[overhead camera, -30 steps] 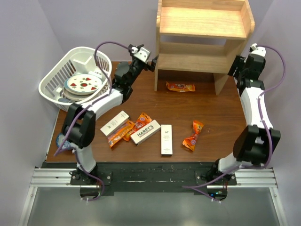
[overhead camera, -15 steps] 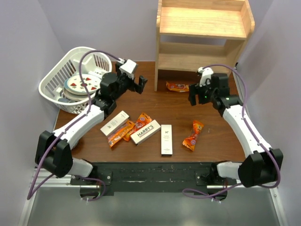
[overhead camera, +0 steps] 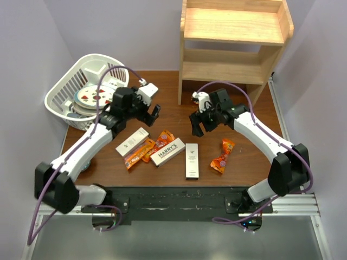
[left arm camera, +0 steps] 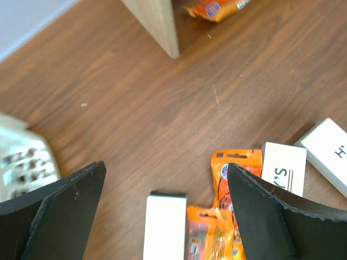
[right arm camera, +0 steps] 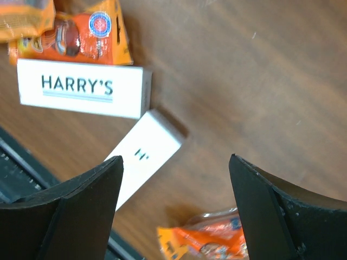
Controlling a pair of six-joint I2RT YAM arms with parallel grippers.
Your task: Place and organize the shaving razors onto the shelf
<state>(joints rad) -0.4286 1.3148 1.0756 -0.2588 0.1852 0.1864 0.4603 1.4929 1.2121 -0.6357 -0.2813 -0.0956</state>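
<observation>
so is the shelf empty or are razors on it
Empty. Both levels of the shelf show bare wood; the three razor boxes lie flat on the table.

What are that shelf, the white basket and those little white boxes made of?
The shelf looks like pale bare wood, grain showing. The basket seems moulded white plastic, slatted. The razor boxes look like matte printed cardboard, edges crisp.

We're looking at a lab test cell: robot arms bolted to an aluminium rail, plain lavender walls enclosing the table.
</observation>
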